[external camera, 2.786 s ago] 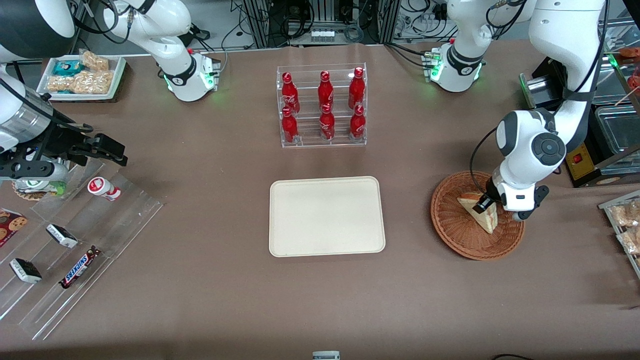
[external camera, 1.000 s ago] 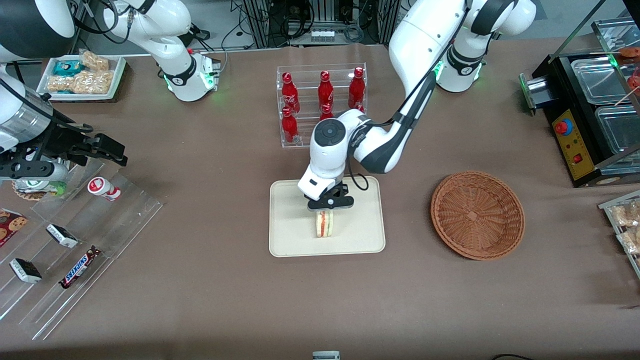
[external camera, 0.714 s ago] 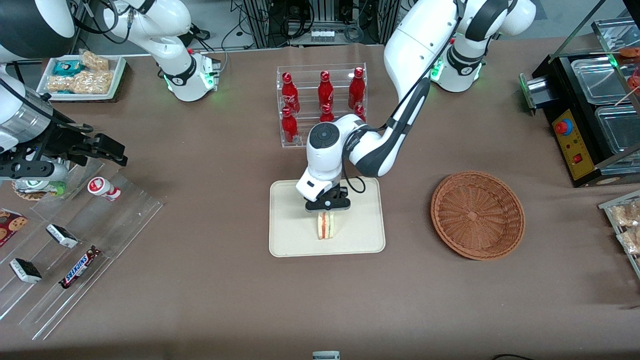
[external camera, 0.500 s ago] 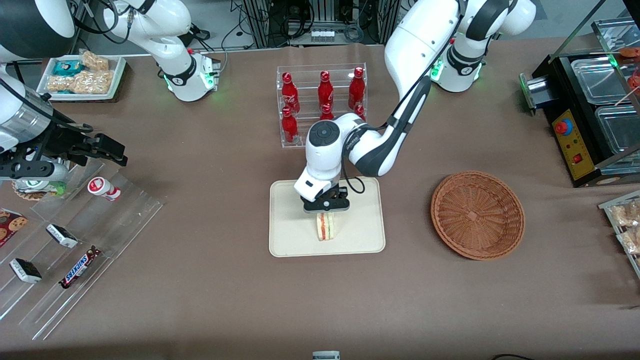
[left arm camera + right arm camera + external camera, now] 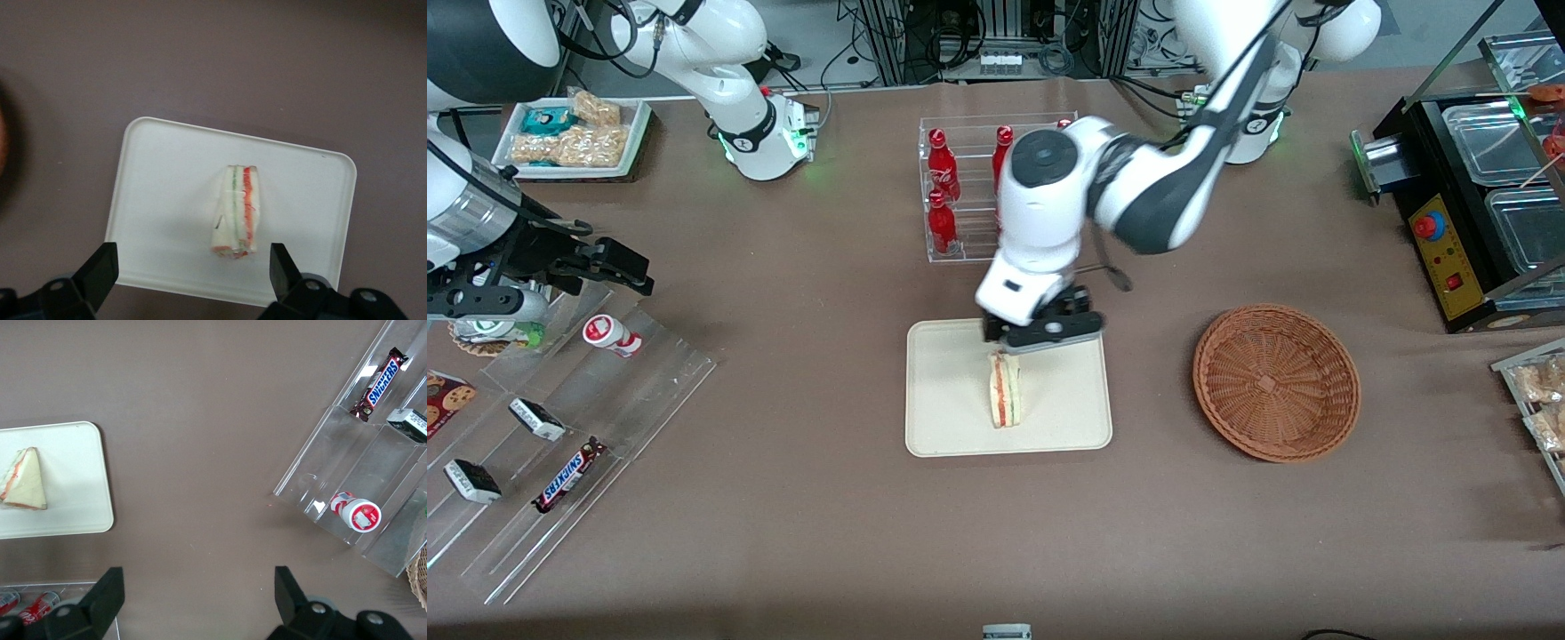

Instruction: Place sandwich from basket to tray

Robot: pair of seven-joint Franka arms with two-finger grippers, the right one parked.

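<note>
A: Brown bench (image 5: 783, 498): sandwich (image 5: 1005, 391) stood on edge on tray (image 5: 951, 391); basket (image 5: 1276, 382) lay bare nearby.

B: Tool (image 5: 193, 267) hovered above, wide open, holding nothing. Best retreat: straight up, avoiding a topple.

Even overhead light; soft shadows; moving arm (image 5: 1138, 191) slightly blurred.

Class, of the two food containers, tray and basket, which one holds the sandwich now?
The tray: the sandwich stands on it below the open gripper; the basket is empty.

Sandwich (image 5: 1005, 389) upright on cream tray (image 5: 951, 418), wicker basket (image 5: 1276, 382) empty, tool (image 5: 1040, 336) above, open
</note>
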